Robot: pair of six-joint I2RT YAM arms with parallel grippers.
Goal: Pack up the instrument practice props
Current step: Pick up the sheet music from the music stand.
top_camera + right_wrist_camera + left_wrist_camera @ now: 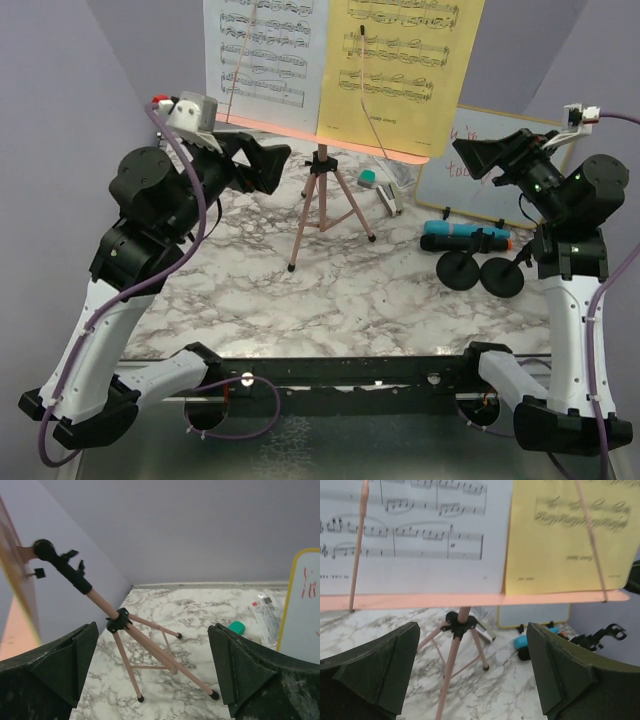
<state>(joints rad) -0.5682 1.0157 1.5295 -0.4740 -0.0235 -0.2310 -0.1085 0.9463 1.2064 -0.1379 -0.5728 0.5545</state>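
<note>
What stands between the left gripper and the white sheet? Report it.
Nothing visible stands between the open left gripper and the white sheet; the space between them looks free. A thin pink wire crosses the sheet's front, and the sheet's bottom edge rests on the rack ledge.

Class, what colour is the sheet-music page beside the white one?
Yellow; the printed sheet-music page shows best in the left wrist view.
</note>
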